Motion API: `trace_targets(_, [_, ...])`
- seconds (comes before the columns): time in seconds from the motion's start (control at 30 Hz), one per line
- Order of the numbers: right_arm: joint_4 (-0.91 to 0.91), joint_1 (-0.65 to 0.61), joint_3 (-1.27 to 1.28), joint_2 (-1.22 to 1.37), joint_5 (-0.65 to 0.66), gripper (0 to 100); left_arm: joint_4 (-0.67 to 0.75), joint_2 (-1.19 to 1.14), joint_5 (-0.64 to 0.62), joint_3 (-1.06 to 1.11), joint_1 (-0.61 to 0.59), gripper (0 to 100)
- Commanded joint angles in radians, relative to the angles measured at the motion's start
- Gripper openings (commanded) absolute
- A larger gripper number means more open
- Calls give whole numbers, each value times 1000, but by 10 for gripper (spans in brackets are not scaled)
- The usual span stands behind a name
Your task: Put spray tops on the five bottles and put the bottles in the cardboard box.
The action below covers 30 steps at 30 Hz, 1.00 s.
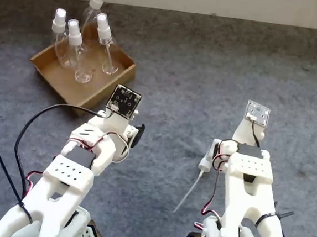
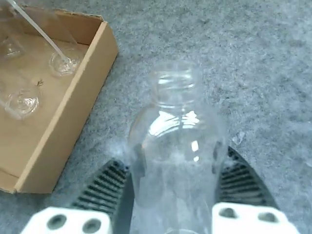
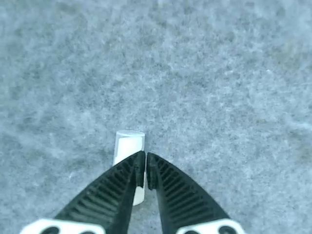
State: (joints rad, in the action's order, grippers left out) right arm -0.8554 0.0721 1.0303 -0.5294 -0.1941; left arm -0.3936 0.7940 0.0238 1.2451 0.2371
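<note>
Four bottles with tops already on stand in the cardboard box. The fifth bottle, its neck bare, is clamped in the left claw just beside the box. The right claw is shut and empty just above a spray top, well apart from the bottle. Capping and boxing this bottle remain.

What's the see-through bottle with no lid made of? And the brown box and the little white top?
The bottle looks like clear, glossy plastic, maybe glass: the grey carpet shows through it and bright glints sit on its shoulder. The box looks like matte brown cardboard, with a thick raw edge. The spray top looks like smooth, opaque white plastic.
</note>
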Motion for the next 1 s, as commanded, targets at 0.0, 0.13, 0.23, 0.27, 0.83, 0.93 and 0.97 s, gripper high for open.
trace_targets(0.0, [25,-8,-5,-22,-3,9,37,35,-15,-8,15,62])
trace_targets(0.13, [25,-8,-5,-22,-3,9,37,35,-15,-8,15,62])
trace_targets(0.23, [25,-8,-5,-22,-3,9,35,35,-15,-8,15,62])
trace_targets(0.27, [25,-8,-5,-22,-3,9,35,35,-15,-7,15,62])
trace_targets(0.83, [25,-12,-4,-22,-2,10,38,302,-12,139,15,60])
trace_targets(0.93, [25,-15,-4,-22,-2,10,38,417,-12,189,15,60])
trace_targets(0.97, [25,-15,-4,-22,-2,10,38,449,-12,205,15,60])
